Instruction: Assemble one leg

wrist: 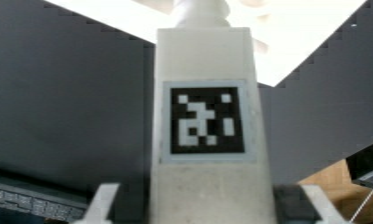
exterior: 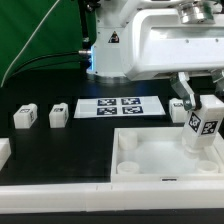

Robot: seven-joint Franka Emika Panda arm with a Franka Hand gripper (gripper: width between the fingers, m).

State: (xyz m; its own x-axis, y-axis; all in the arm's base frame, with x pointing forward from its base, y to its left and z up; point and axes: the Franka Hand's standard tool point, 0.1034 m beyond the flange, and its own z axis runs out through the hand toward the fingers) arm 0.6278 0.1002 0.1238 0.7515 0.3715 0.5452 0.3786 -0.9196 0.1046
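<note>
Exterior view, right of frame: the end effector (exterior: 199, 106) is clamped on the leg (exterior: 204, 130), held tilted over the panel's (exterior: 140, 160) right end. Lowered off-centre, the leg could jam or twist loose.

franka arm (exterior: 150, 45), body only
glossy white rounded casings, bulky links; darker grey joint cap (exterior: 190, 12) at top; black triangle warning sticker (exterior: 113, 40) on the white base column, its print too small to read; blue light (exterior: 93, 55) glowing beside it; gripper (exterior: 203, 110) white and boxy; fingers (wrist: 106, 203) pale, flat, square-edged in wrist view.
</note>
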